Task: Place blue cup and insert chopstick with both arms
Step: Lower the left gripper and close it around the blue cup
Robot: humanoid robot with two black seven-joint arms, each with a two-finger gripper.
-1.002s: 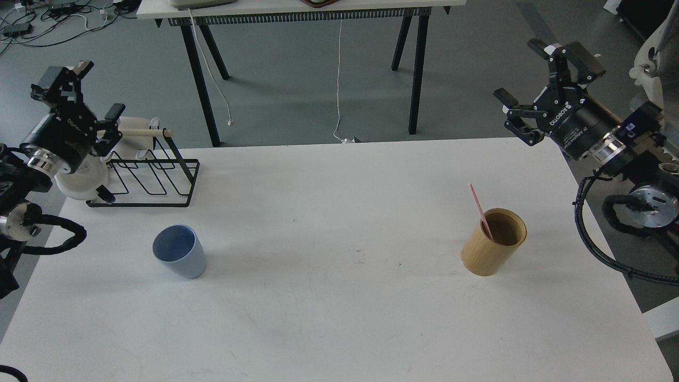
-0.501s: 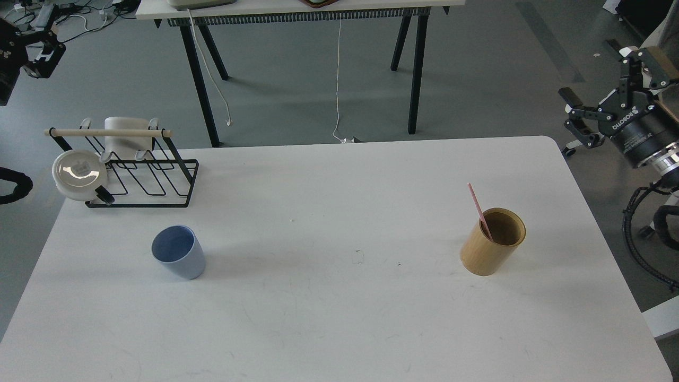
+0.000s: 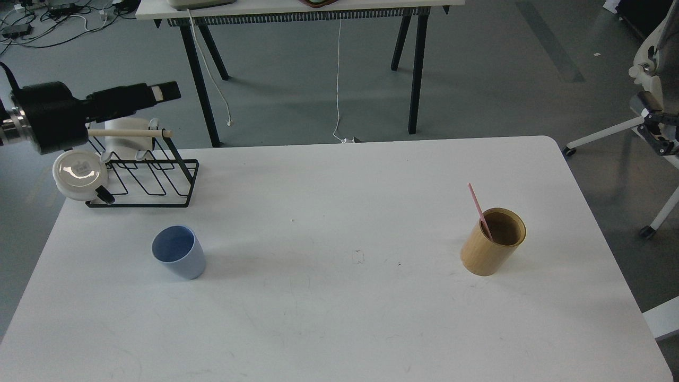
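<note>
The blue cup (image 3: 179, 259) stands upright and empty on the left part of the white table (image 3: 339, 318). One pink-red chopstick (image 3: 479, 209) leans in the tan wooden holder (image 3: 493, 242) on the right part of the table. My left gripper (image 3: 164, 91) reaches in from the left, level, above the black wire rack (image 3: 143, 175) and well behind the cup. Its fingers overlap side-on, and nothing shows in them. Of my right gripper only a black part (image 3: 660, 142) shows at the right edge, off the table and far from the holder.
The wire rack at the table's back left has a pale wooden dowel (image 3: 130, 133), a white mug (image 3: 121, 139) and a round white lid (image 3: 79, 174). A white office chair (image 3: 655, 69) stands to the right of the table. Another table (image 3: 297, 8) stands behind.
My left arm swung up and away, then came back level over the rack, pointing right. My right arm has drawn back to the right edge. The cup, holder and chopstick have not moved.
</note>
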